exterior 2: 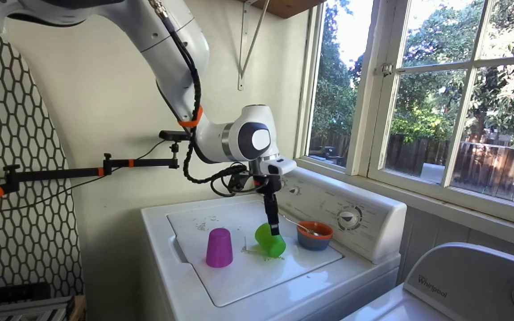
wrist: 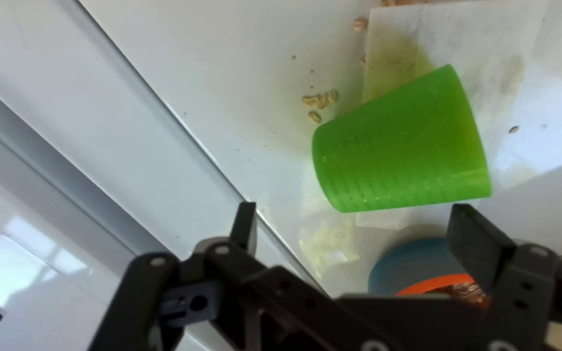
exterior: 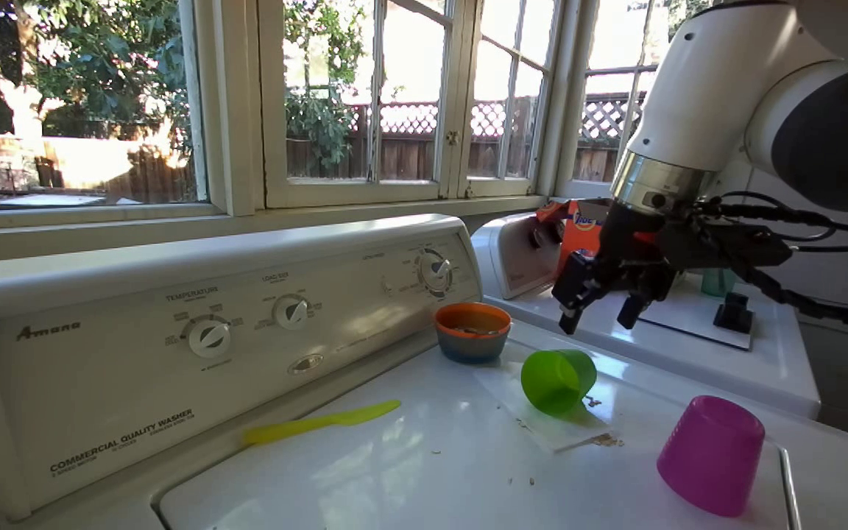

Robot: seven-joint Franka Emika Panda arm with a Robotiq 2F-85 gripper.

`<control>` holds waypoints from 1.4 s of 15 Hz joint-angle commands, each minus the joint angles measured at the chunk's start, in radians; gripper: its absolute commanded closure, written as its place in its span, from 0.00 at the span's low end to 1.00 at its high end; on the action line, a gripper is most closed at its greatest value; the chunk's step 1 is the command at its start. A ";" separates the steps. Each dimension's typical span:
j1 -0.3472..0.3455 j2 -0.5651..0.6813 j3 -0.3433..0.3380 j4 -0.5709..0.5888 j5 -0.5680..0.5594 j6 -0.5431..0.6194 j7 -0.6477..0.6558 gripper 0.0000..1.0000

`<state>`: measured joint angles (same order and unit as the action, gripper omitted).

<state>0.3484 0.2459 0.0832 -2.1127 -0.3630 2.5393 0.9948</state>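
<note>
Fingers (wrist: 246, 222) of the black gripper (exterior: 598, 322) stand spread wide apart, their tips hanging above a green cup (wrist: 400, 146). The cup lies on its side on the white washer lid (exterior: 365, 478), partly over a flat white sheet (wrist: 486, 44). In the wrist view it takes up the area right of centre, just above an imagined line joining the two fingertips: one tip is at lower centre-left, below and left of the cup's narrow end, and the other is at lower right, just below the wide mouth, which faces the right edge. In an exterior view, where the cup sits right of centre, a gap shows between it and the tips overhead. In an exterior view a finger (exterior 2: 273, 220) passes in front of the cup near lower centre; contact cannot be told from that angle.

An orange-rimmed, blue-grey bowl (exterior: 472, 346) stands upright near the cup, at lower right in the wrist view, partly hidden by the gripper. A pale utensil (exterior 2: 296, 224) leans in it. A magenta cup (exterior: 715, 456) stands upside down at lower right, and a yellow-green knife (exterior: 324, 421) lies left of centre near the control panel (exterior: 350, 316). Small tan flakes (wrist: 320, 100) are scattered beside the green cup.
</note>
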 commanded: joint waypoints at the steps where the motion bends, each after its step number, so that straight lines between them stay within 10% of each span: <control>1: 0.029 0.014 -0.024 0.042 -0.040 -0.116 0.192 0.00; 21: -0.008 0.073 0.008 0.045 0.127 -0.006 0.390 0.00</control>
<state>0.3488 0.3003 0.0827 -2.0676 -0.2751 2.4965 1.3687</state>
